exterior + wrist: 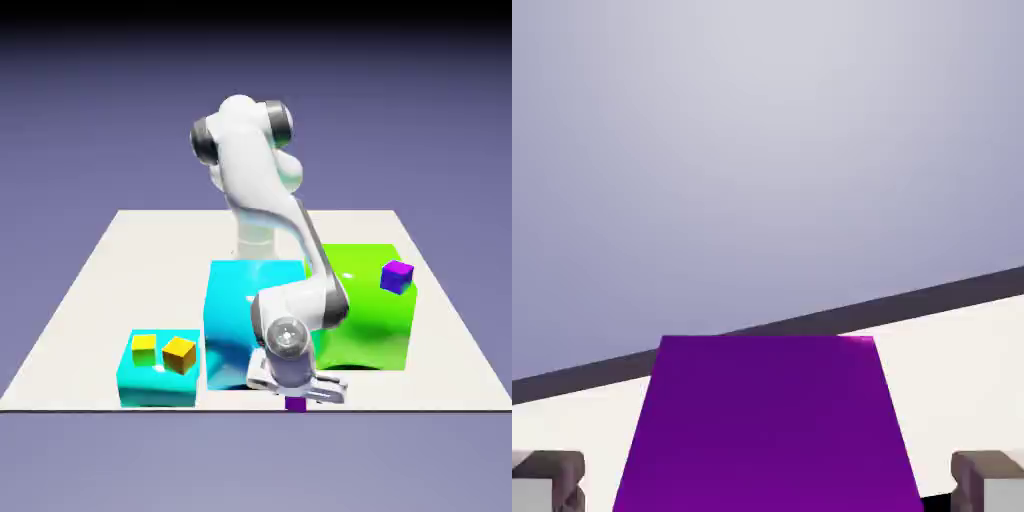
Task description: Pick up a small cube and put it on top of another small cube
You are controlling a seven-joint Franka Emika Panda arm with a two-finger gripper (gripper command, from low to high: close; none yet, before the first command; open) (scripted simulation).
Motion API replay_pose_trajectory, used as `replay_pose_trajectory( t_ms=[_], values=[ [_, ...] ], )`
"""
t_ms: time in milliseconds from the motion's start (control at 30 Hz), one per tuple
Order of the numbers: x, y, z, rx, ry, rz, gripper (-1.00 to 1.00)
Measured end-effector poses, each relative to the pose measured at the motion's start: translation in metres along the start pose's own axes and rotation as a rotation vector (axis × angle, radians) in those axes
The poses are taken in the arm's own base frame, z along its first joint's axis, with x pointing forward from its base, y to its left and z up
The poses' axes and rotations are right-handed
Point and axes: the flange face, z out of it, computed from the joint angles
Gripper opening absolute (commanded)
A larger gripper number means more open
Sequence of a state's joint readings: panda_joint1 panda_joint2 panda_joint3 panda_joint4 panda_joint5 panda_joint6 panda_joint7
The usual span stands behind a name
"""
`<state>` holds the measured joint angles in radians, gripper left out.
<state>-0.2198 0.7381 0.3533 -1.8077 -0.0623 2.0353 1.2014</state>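
Observation:
The small cube (295, 404), tiny and magenta-purple, rests on the white table at its near edge. In the hand view the small cube (767, 425) fills the lower middle, between the two grey fingertips (550, 480). My gripper (297, 394) points down over it and is open; my gripper (768, 488) shows only its tips at the bottom corners. Another small cube (397, 276), darker violet, sits on top of the big green block (360, 310), behind and toward the exterior view's right of the gripper.
A tall cyan block (235, 315) stands just behind the gripper, beside the green one. A low cyan block (155, 385) at the exterior view's left carries a yellow cube (145, 348) and an orange cube (180, 353). The table's near edge (420, 405) runs right by the gripper.

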Motion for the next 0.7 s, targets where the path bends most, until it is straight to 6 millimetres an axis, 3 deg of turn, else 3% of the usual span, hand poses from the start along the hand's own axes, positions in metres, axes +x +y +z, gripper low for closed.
replay_pose_trajectory(
  t_ms=[67,100,267,367,467,500,667,700],
  values=[
    [-0.004,0.004,-0.04,0.0,-0.001,0.0,-1.0],
    [-0.022,0.003,-0.059,-0.004,0.003,-0.019,-1.0],
    [-0.165,0.007,-0.141,-0.054,0.047,-0.173,-1.0],
    [-0.256,0.027,-0.178,-0.095,0.088,-0.268,-1.0],
    [-0.346,0.062,-0.205,-0.142,0.141,-0.362,-1.0],
    [-0.346,0.062,-0.205,-0.142,0.141,-0.362,-1.0],
    [-0.333,0.06,-0.147,-0.142,0.141,-0.362,-1.0],
    [-0.331,0.061,-0.138,-0.142,0.141,-0.362,1.0]
  ],
)
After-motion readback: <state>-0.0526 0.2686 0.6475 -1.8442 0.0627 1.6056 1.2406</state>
